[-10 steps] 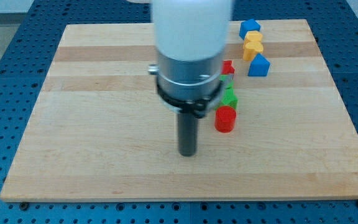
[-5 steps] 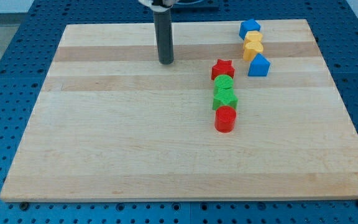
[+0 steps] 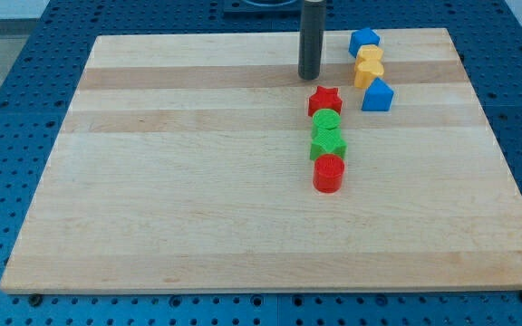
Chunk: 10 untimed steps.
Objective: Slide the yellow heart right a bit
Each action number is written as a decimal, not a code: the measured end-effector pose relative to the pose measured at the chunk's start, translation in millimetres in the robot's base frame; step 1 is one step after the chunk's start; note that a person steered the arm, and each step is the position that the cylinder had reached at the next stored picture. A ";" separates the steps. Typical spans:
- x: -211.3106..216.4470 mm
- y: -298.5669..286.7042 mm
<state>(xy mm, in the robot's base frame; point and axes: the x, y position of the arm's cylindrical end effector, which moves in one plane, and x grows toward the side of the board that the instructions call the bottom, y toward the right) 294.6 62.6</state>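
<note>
Two yellow blocks sit touching in a column at the view's upper right, one (image 3: 370, 56) above the other (image 3: 366, 74). I cannot tell for certain which is the heart; the lower one looks more like it. My tip (image 3: 309, 77) stands on the board to the left of the lower yellow block, with a clear gap between them, and just above the red star (image 3: 324, 100).
A blue block (image 3: 363, 40) touches the top of the yellow pair and another blue block (image 3: 377, 95) sits at its bottom. Below the red star run two green blocks (image 3: 326, 122) (image 3: 328, 143) and a red cylinder (image 3: 328, 173). The wooden board (image 3: 152, 181) lies on a blue perforated table.
My tip has moved from near the board's middle up to the top, then to the view's right, closer to the yellow blocks. No block has moved.
</note>
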 end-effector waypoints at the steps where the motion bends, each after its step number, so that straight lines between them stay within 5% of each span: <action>1: 0.0 13.6; 10: 8.8 45.7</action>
<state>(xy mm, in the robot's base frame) 303.4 108.4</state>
